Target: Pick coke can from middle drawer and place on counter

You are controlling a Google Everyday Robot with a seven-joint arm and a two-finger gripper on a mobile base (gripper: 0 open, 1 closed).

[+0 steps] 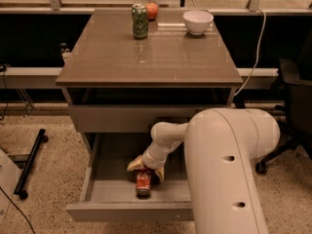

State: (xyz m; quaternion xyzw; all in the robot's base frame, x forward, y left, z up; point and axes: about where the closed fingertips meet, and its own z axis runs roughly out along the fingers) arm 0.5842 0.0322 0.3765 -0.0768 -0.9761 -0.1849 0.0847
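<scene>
Drawer (129, 211) is sitting pulled out, its front nearer than the jaws. Coke can (143, 184) is lying on its side in it, far end just below and between the jaws. Gripper (145, 168) is hanging low in the drawer, jaws standing apart, straddling that end; can't tell if touching. Above and beyond the jaws, counter (146, 57) is carrying green can (140, 21), apple (152, 9) and bowl (198, 21) at its far edge.

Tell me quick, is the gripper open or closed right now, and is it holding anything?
Gripper: open, down in the middle drawer, jaws spread either side of the coke can, not yet closed on it.
</scene>
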